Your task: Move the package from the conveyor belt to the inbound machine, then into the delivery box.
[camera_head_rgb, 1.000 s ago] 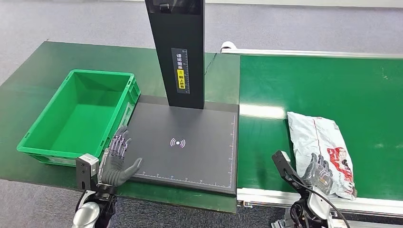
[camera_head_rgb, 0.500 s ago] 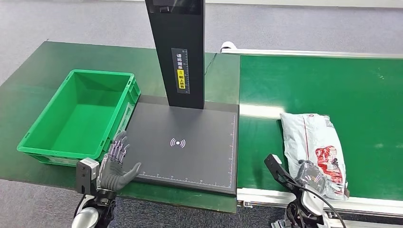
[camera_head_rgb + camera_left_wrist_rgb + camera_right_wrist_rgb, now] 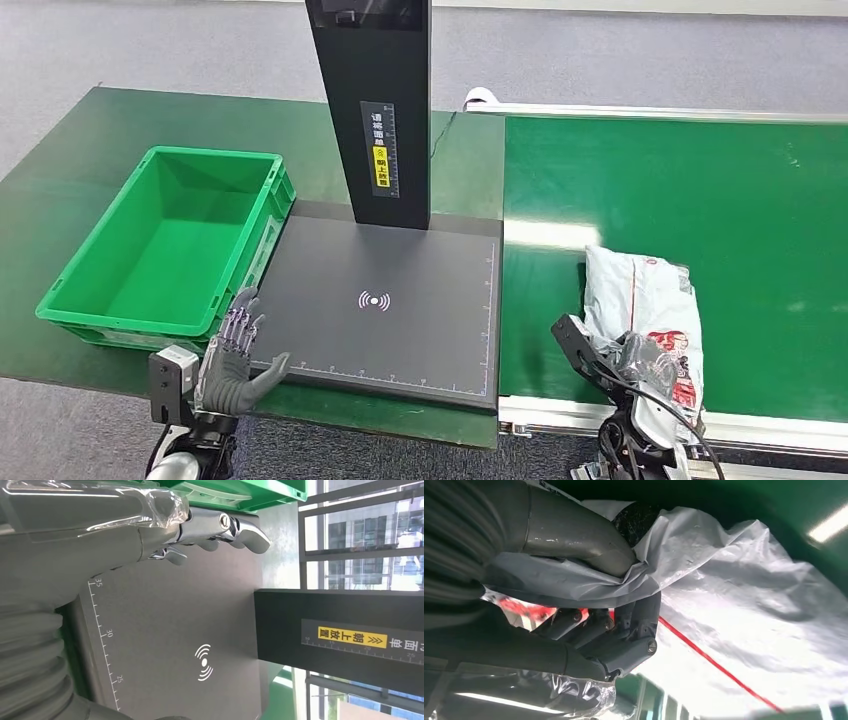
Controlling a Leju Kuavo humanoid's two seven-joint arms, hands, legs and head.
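Note:
A white plastic package with red print lies on the green conveyor belt, near its front edge. My right hand grips the package's near end; in the right wrist view the thumb and fingers pinch the crumpled white film. The inbound machine is a black flat plate with a tall black post behind it. A green delivery box stands to its left, empty. My left hand hovers open at the plate's front left corner, fingers spread.
The plate and box rest on a dark green table. A silver rail runs along the belt's front edge. Grey floor lies beyond the table.
My right hand has closed on the package, which has shifted left along the belt, toward the plate. The left hand has sunk slightly toward the table's front edge.

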